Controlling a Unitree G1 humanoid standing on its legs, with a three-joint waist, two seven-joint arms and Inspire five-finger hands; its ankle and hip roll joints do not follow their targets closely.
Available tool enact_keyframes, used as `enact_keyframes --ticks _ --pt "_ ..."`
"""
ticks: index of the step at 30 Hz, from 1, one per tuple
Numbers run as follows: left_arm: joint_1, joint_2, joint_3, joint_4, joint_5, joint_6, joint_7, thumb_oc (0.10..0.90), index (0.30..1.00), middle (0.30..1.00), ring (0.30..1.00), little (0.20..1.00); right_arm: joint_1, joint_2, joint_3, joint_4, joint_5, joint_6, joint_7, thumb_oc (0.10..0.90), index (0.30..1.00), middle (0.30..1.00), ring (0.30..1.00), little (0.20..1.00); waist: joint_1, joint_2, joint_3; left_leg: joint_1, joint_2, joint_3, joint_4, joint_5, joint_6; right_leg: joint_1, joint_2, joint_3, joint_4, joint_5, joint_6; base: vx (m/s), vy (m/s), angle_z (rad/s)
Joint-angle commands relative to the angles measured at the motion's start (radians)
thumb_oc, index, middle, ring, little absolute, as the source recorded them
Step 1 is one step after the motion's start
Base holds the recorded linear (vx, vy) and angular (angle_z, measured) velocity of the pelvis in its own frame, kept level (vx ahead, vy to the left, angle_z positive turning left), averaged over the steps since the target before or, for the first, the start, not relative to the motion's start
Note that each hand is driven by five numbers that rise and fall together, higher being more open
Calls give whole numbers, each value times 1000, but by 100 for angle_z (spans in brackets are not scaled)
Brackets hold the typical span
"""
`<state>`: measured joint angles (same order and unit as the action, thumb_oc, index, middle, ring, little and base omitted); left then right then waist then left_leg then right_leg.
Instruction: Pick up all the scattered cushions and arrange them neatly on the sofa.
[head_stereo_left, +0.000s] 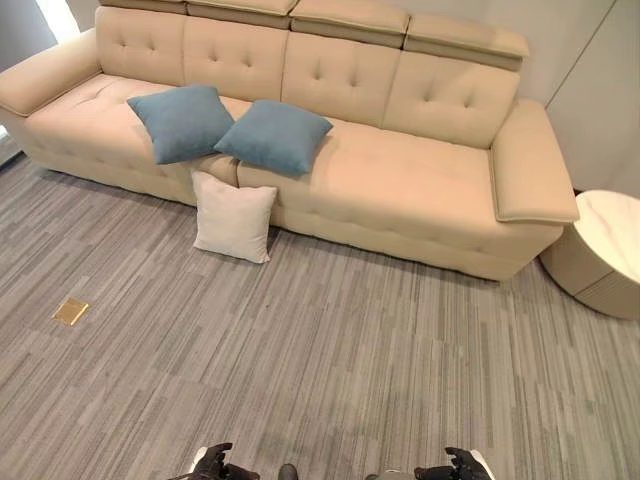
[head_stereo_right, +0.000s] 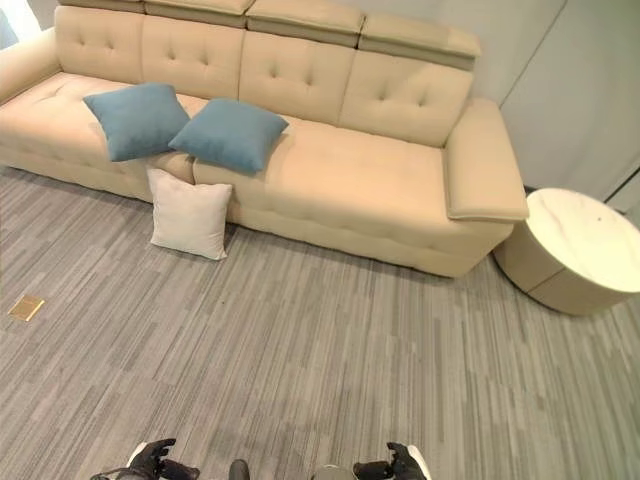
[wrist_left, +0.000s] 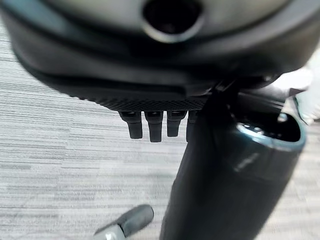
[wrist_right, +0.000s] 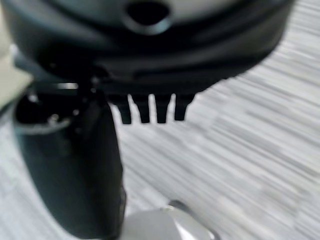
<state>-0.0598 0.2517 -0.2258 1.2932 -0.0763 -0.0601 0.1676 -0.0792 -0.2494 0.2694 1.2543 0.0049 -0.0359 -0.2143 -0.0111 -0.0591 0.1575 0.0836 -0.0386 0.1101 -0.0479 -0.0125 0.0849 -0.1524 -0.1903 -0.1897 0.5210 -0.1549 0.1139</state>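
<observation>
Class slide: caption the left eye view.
White cushion leans on the floor against the sofa; two blue cushions lie on it.

My left hand (head_stereo_left: 212, 462) and right hand (head_stereo_left: 462, 465) are dark with ribbed black fingers (wrist_left: 155, 127) and white thumb covers.

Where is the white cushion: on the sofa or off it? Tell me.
Off it. The white cushion stands upright on the floor, leaning against the sofa front below the two blue cushions.
</observation>
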Motion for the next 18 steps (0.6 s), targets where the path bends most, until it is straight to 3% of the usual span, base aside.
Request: enact_keyframes --ticks 1,5,8,10,12,14,15,18 --pt "-13 2 16 0 15 -18 16 800 900 900 900 900 -21 -27 28 -9 -4 -12 -9 800 900 900 900 900 9 -1 4 -25 -11 -84 68 -105 -10 33 129 84 -207 80 -10 219 -6 56" --pt "-19 -4 16 10 3 -18 14 800 900 900 900 900 -17 -32 29 0 2 -10 -10 800 900 900 900 900 -13 -10 17 7 -33 -146 68 -126 -16 -44 177 90 -299 129 -16 199 -53 47" --pt "-15 -8 16 14 14 -20 7 800 900 900 900 900 3 -36 23 5 4 -12 -8 800 900 900 900 900 -25 -17 13 33 -50 -177 94 -162 -23 -16 187 94 -338 126 -31 188 -77 72" --pt "-9 -17 16 21 11 -19 3 800 900 900 900 900 16 -33 14 13 11 -19 -7 800 900 900 900 900 -32 -14 -7 37 -37 -176 141 -173 -54 15 199 99 -350 106 -56 266 -146 73" --pt "-7 -22 11 17 10 -18 0 800 900 900 900 900 19 -32 14 15 18 -24 -6 800 900 900 900 900 -33 -16 -6 6 -25 -150 231 -162 -84 55 195 83 -374 96 -67 182 -139 51" --pt "-16 -27 1 4 8 -16 -1 800 900 900 900 900 12 -36 14 10 29 -27 -7 800 900 900 900 900 -31 -24 16 -91 -8 -112 415 -111 -116 93 187 76 -390 88 -83 84 -130 41" --pt "-26 -29 -11 -10 0 -15 4 800 900 900 900 900 4 -42 14 7 41 -26 -10 800 900 900 900 900 -29 -32 38 -162 25 -52 528 -79 -120 122 179 63 -400 73 -105 42 -93 9" --pt "-28 -28 -16 -14 -5 -13 4 800 900 900 900 900 4 -44 13 12 48 -22 -12 800 900 900 900 900 -25 -37 39 -214 51 -11 550 -86 -108 146 169 51 -411 58 -110 109 -58 13"
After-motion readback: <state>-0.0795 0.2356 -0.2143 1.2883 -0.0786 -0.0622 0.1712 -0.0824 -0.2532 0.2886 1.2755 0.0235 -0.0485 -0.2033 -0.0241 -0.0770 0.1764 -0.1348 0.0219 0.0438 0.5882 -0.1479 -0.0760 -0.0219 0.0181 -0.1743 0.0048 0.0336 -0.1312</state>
